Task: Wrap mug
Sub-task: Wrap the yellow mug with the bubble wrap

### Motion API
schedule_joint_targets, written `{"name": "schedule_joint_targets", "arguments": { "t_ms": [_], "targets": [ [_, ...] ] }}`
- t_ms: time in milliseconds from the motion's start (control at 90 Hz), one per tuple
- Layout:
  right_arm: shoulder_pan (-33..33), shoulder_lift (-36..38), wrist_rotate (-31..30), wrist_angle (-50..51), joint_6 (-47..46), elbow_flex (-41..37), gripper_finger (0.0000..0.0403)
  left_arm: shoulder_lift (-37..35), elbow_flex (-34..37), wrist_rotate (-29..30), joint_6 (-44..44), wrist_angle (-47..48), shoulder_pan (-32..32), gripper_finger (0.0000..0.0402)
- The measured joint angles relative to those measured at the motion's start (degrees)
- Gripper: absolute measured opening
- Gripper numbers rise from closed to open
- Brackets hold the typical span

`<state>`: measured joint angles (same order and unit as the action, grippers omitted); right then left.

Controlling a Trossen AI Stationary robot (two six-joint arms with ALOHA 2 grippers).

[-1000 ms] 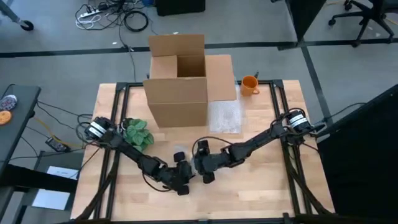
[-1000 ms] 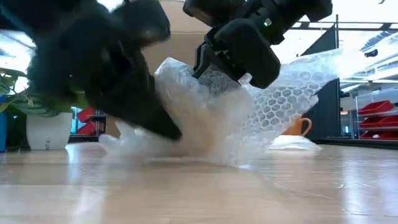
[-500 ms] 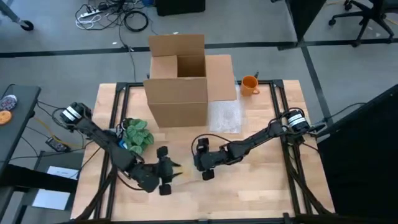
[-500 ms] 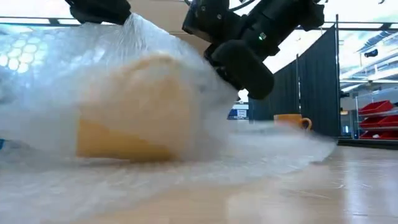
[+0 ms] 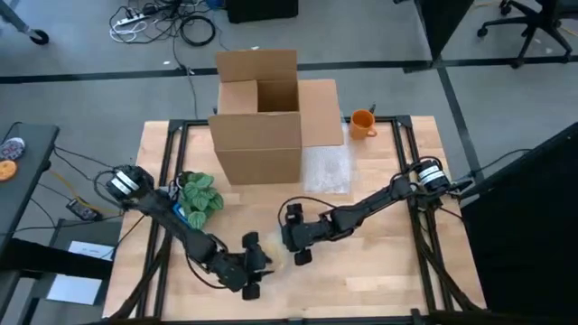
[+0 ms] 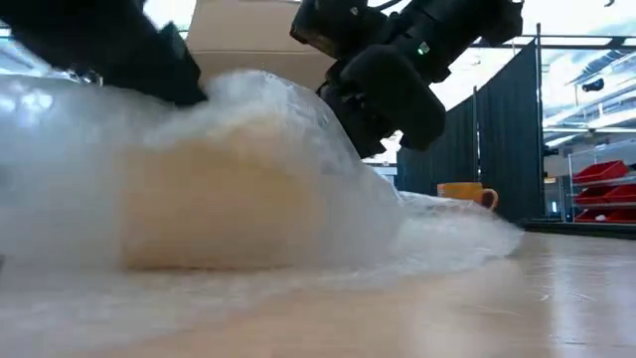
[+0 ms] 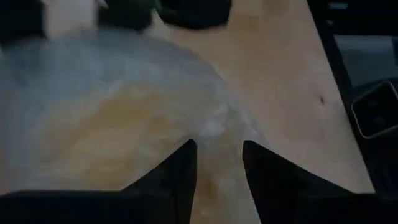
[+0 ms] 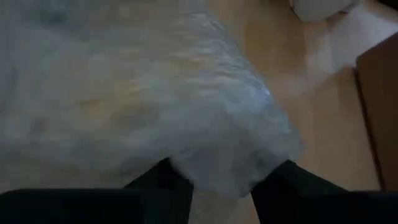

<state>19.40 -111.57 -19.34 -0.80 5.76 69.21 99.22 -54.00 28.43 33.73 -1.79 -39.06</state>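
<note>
A yellowish mug (image 6: 214,214) stands on the table under a sheet of clear bubble wrap (image 6: 298,149) that drapes over it and trails onto the wood. My left gripper (image 5: 253,271) is at the bundle's near left side, open over the wrap. My right gripper (image 5: 295,242) is at its right side, its fingers apart around the wrap. In the low view my left gripper (image 6: 119,50) shows at upper left and my right gripper (image 6: 383,85) above the bundle's right slope. The mug's handle and rim are hidden by the wrap. My left gripper has its two fingers apart at the bubble wrap (image 7: 217,127), slanting down from the table's left. The wrap runs from the fingers over the mug and lies slack on it. My right gripper has a bunched part of the wrap (image 8: 230,165) between its two fingers, slanting down from the table's right. That part lies against the bundle's side, with its lower end on the table.
An open cardboard box (image 5: 262,113) stands at the far middle, with a second sheet of bubble wrap (image 5: 327,170) in front of it and an orange mug (image 5: 362,122) to its right. A potted plant (image 5: 199,191) stands at the left.
My left gripper has swung toward the table's left with the wrap's edge, then come back down toward the near edge. The wrap, bunched up a second ago, has been drawn over the mug and now lies spread across it. My right gripper has kept still.
</note>
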Motion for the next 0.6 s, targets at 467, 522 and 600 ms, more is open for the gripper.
{"name": "schedule_joint_targets", "arguments": {
  "t_ms": [467, 522, 600],
  "targets": [
    [4.27, 2.23, -4.92, 5.8, 8.17, -0.02, 0.0122, -1.54, 0.29, -1.73, 0.85, 6.23, 0.05, 0.0117],
    [4.87, 2.61, -6.01, 8.23, 8.1, -0.02, 0.0132, -2.38, 0.29, -1.55, 0.89, 7.84, 0.05, 0.0117],
    [5.49, 2.79, -7.75, 10.42, 7.9, -0.04, 0.0149, -3.71, 0.29, -1.34, 1.34, 10.39, 0.05, 0.0117]
  ]
}}
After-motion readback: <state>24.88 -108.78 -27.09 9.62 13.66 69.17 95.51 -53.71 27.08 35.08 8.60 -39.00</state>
